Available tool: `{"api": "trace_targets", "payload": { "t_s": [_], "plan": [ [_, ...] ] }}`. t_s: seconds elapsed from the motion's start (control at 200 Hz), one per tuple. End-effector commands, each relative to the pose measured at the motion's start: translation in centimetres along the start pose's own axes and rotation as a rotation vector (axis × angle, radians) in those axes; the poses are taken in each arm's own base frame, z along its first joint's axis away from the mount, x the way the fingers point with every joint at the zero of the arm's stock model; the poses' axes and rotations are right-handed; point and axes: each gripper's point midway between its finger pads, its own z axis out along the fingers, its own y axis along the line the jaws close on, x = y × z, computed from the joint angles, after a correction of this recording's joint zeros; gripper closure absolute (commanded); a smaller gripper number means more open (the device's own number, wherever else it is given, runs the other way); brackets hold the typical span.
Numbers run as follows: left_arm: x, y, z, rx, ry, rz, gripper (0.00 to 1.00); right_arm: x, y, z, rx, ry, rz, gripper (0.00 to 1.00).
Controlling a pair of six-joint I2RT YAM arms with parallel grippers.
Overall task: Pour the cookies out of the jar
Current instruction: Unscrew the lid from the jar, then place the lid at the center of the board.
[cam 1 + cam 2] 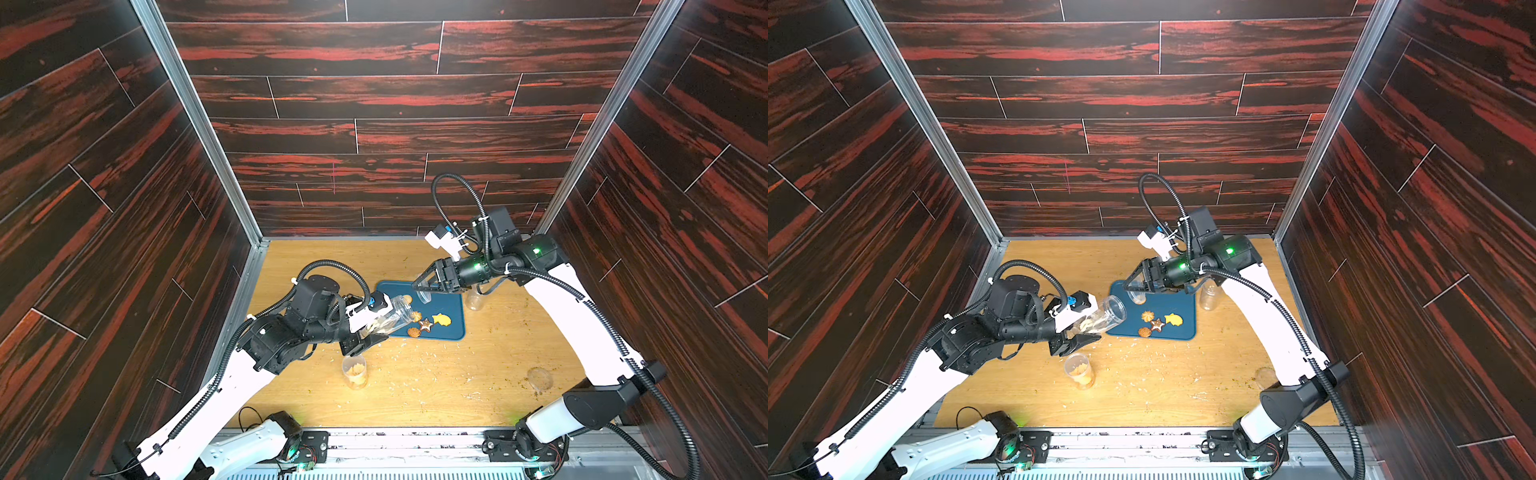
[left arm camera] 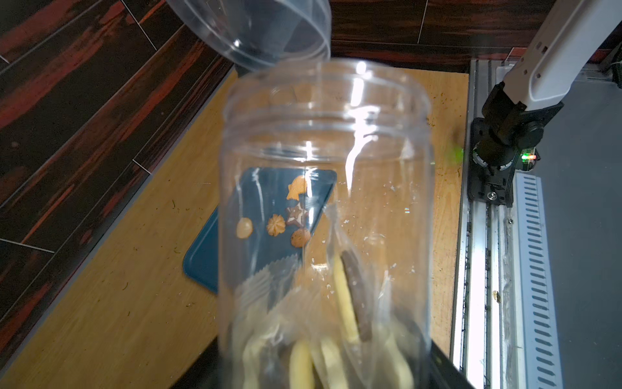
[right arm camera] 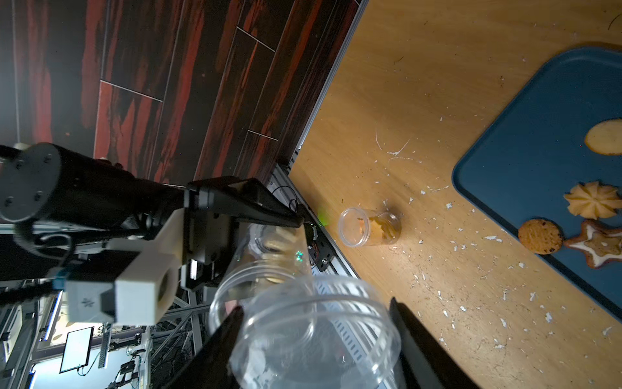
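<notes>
The clear jar [image 1: 390, 318] [image 1: 1105, 316] lies tilted in my left gripper [image 1: 368, 338], which is shut on its body, with the open mouth over the near left corner of the blue tray [image 1: 451, 330] [image 1: 1185, 303]. Cookies [image 2: 350, 303] stay bunched in separate clear wrappers low inside the jar [image 2: 326, 151]. Several cookies [image 1: 441, 319] [image 1: 1173, 319] [image 3: 592, 202] lie on the tray. My right gripper [image 1: 420, 287] [image 3: 316, 336] hangs over the tray's far left corner, shut on a clear lid [image 3: 319, 340] [image 2: 262, 30].
A small clear cup [image 1: 355, 372] [image 3: 368, 226] holding biscuit pieces stands on the wooden table just in front of the left gripper. Another clear jar [image 1: 473, 300] stands right of the tray, under the right arm. A clear round lid [image 1: 539, 378] lies front right. Pale crumbs litter the table.
</notes>
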Motion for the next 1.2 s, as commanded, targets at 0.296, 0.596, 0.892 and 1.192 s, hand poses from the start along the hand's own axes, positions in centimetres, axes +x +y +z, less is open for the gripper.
{"api": "trace_targets", "payload": {
  "t_s": [0.296, 0.596, 0.892, 1.192],
  "plan": [
    [-1.0, 0.0, -0.3, 0.001, -0.041, 0.002, 0.63, 2.0, -8.1, -3.2, 0.327, -0.046, 0.133, 0.51],
    [-1.3, 0.1, -0.2, -0.009, -0.069, -0.022, 0.63, 4.6, -12.3, -4.3, 0.514, 0.007, 0.23, 0.5],
    [-1.3, 0.3, -0.7, -0.036, -0.078, -0.023, 0.62, 10.0, -20.0, -5.9, 0.722, 0.017, 0.406, 0.5],
    [-1.6, 0.3, -1.2, -0.049, -0.097, -0.047, 0.62, 15.8, -28.1, -6.0, 0.916, 0.029, 0.558, 0.49]
  ]
}}
